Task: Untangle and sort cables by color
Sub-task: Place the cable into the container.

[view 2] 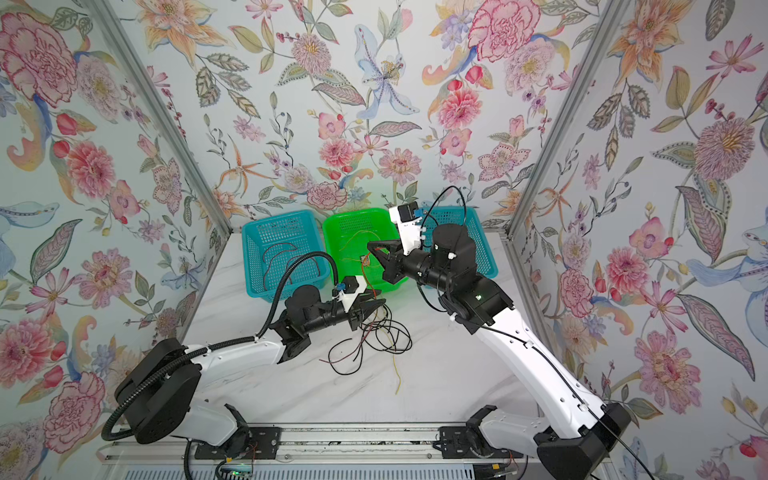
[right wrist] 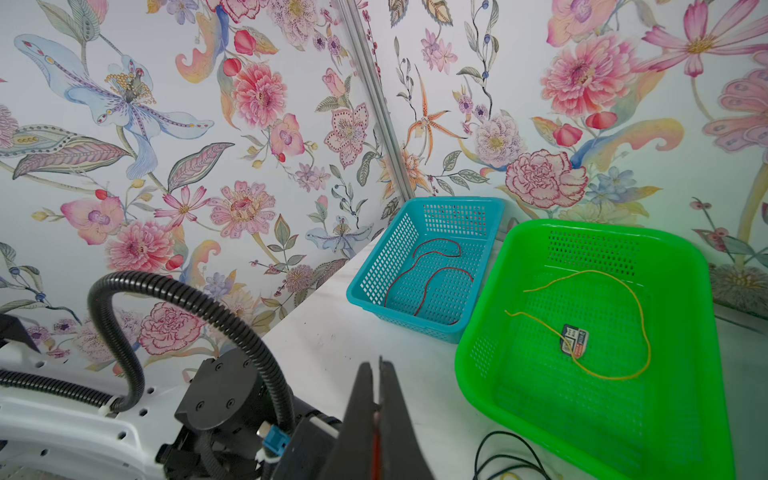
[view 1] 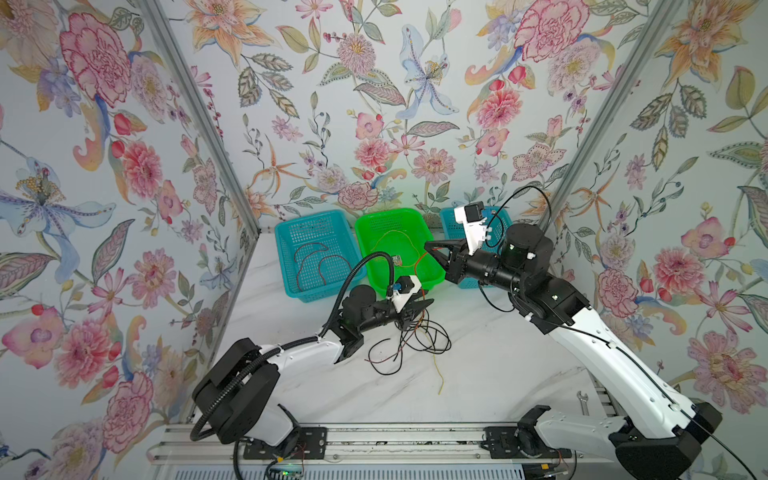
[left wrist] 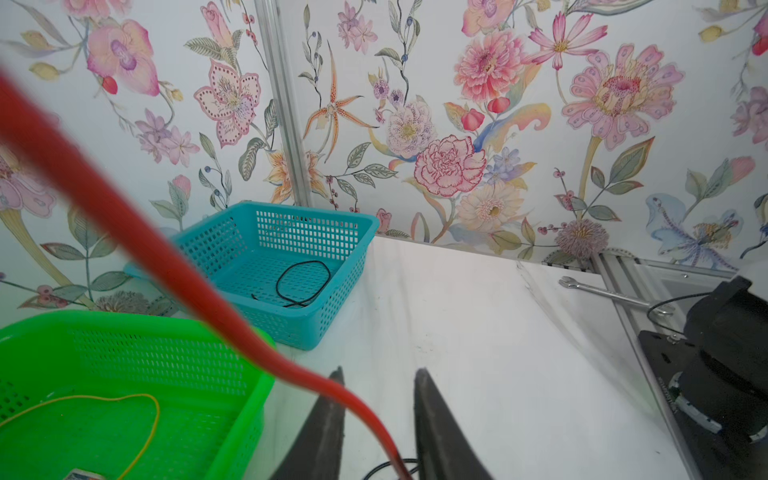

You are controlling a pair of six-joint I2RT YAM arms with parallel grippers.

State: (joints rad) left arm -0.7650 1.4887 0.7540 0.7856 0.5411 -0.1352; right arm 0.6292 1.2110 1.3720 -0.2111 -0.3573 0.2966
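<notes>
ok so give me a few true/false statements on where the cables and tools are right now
1. The green basket holds a yellow cable. True.
2. The right tool is open and empty. False: it is shut on a red cable.
3. The black cable shares a basket with red ones. False: it lies alone in one teal basket; the red cables lie in the other teal basket.
4. A tangle of cables lies on the table by the left tool. True.
</notes>
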